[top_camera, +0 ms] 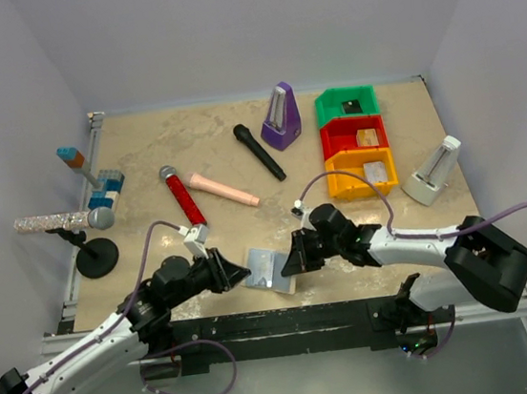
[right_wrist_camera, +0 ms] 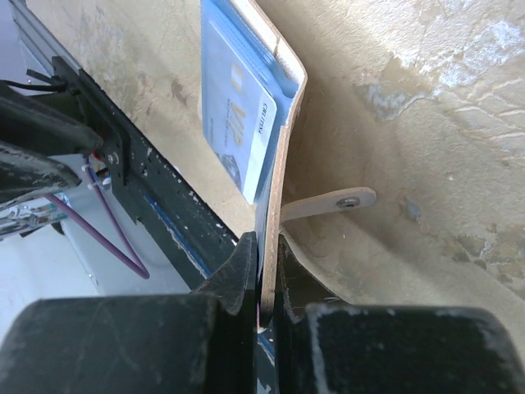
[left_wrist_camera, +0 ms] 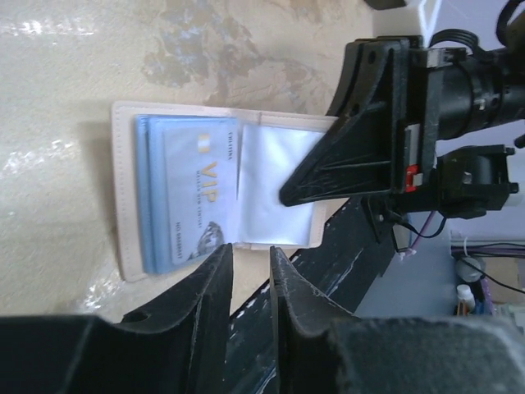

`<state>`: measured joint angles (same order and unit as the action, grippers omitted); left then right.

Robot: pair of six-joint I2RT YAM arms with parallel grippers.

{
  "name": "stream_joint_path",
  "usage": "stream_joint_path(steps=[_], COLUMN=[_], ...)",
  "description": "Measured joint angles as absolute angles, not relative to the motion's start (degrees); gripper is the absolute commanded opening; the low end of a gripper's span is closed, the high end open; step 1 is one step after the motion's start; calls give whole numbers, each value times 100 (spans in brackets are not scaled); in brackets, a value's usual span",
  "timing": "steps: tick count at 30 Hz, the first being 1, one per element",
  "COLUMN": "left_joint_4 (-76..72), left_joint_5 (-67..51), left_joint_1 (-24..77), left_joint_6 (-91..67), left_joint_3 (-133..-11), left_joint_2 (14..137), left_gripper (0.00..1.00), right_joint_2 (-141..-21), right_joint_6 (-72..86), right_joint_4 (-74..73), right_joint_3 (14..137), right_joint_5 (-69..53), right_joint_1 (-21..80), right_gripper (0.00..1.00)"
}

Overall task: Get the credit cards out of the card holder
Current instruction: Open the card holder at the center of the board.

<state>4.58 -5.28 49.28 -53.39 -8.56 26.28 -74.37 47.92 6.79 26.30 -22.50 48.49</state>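
Note:
The card holder [top_camera: 270,268] lies open near the table's front edge, light blue inside with beige edging. In the left wrist view the holder [left_wrist_camera: 127,164] shows a stack of pale blue-grey credit cards [left_wrist_camera: 193,193] in its left panel; the top card reads VIP. My right gripper [top_camera: 286,261] is shut on the edge of the holder's right panel [right_wrist_camera: 283,164] and lifts it, bending the holder [right_wrist_camera: 264,242]. The snap tab [right_wrist_camera: 336,201] sticks out behind. My left gripper [top_camera: 239,275] sits just at the holder's left edge, jaws slightly apart and empty [left_wrist_camera: 250,250].
A purple metronome [top_camera: 280,116], black microphone [top_camera: 258,151], red microphone [top_camera: 184,197] and pink cylinder [top_camera: 224,189] lie further back. Green [top_camera: 348,105], red [top_camera: 354,135] and yellow [top_camera: 364,170] bins stand at the right. The black front rail [top_camera: 288,321] runs just below the holder.

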Motion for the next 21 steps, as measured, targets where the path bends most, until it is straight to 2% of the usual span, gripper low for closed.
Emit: stream_joint_path(steps=[11,21], left_joint_4=[-829,-989], left_joint_5=[-683,-578], left_joint_1=[4928,4928], left_joint_6=[-5343,-5345], left_joint_3=[-773,-607], left_joint_2=[3629,4014], left_gripper=[21,20], right_joint_2=[-7898,-8130], right_joint_6=[4670,3979], right_joint_4=[836,-93], right_joint_3=[2626,3258], right_joint_5=[-2379,-2373], right_joint_1=[4700,4589], right_gripper=[0,1])
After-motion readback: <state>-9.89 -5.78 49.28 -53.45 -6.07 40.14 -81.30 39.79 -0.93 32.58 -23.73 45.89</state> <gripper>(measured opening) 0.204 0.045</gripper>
